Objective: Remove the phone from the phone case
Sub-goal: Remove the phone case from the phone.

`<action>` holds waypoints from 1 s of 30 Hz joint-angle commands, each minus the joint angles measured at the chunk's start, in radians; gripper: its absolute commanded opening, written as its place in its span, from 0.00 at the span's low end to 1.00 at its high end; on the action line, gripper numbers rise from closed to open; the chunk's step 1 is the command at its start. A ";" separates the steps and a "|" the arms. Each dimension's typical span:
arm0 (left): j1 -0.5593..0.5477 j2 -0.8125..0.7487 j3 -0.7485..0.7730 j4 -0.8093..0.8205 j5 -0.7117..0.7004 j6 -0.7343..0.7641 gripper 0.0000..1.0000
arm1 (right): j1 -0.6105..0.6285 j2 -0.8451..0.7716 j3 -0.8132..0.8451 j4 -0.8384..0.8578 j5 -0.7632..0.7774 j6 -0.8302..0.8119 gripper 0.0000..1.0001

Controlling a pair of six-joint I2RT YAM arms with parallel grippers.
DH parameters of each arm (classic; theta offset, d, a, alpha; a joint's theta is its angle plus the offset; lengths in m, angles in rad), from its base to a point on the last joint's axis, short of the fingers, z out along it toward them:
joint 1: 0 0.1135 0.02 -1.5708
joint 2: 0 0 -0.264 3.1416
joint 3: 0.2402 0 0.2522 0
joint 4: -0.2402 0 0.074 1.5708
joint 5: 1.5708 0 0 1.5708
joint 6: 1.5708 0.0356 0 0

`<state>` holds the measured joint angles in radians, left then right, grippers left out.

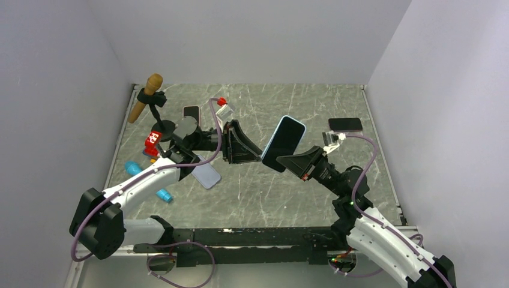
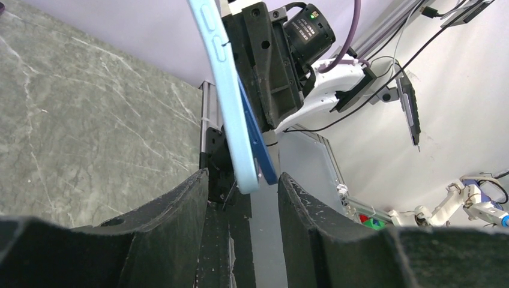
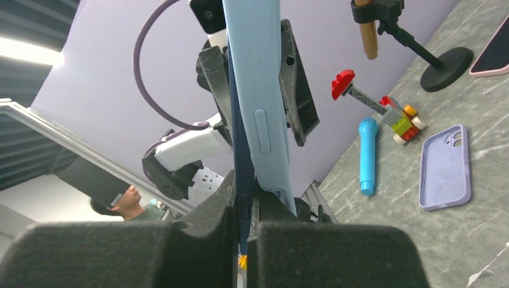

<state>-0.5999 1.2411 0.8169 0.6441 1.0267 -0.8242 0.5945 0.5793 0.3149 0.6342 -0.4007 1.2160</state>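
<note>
Pale-blue rubbery phone case (image 1: pixel 287 137), dark-blue phone (image 2: pixel 257 141) inside it, held tilted in the air, well off the grey marble-patterned table (image 1: pixel 264 198). Nearest the bases, right gripper (image 3: pixel 245 204) clamped hard on the lower end, pads seemingly pinching the dark-blue phone at its edge, case lip possibly caught too, unclear. Just beyond, left gripper (image 2: pixel 243 177) with jaws apart, straddling the opposite corner, a sliver of daylight on either side, nothing gripped yet. At that corner, case rim apparently parted a little from the phone's edge. Judged best from here: bring the left pads onto the pale-blue rim alone, not across both layers; hold firm on the right; peel the corner away sideways rather than tugging straight, given soft rubber's likely stretch and snap-back. Risk worth watching: squeezing phone and case together and locking them tighter. As for containers: that case occupied, phone not yet out. On the table beside the left arm, a lilac phone case (image 1: pixel 207 175) lying flat and apparently empty, near a sky-blue toy microphone (image 3: pixel 367 156) and a small brick-built toy (image 3: pixel 403 123). Farther back, a wooden-headed microphone on a black stand (image 1: pixel 150 99), then a dark-screened phone with a pinkish rim (image 1: pixel 191 111), possibly cased, and a black phone (image 1: pixel 345 124) at the far right edge.
</note>
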 commanded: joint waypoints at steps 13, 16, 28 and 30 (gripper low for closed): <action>-0.018 0.024 0.014 -0.015 0.001 0.029 0.41 | -0.007 0.052 -0.002 0.284 -0.009 0.078 0.00; -0.019 0.029 0.015 -0.025 -0.002 0.033 0.39 | -0.006 0.073 -0.008 0.320 -0.015 0.090 0.00; -0.024 0.043 0.039 -0.135 -0.032 0.088 0.28 | 0.025 0.212 0.022 0.303 -0.119 0.047 0.00; -0.020 0.046 0.046 -0.162 -0.039 0.110 0.23 | 0.045 0.251 0.015 0.318 -0.133 0.044 0.00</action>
<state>-0.6186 1.2823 0.8173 0.5148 1.0191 -0.7811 0.6022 0.7757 0.2947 0.8452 -0.4599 1.2755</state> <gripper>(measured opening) 0.271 0.075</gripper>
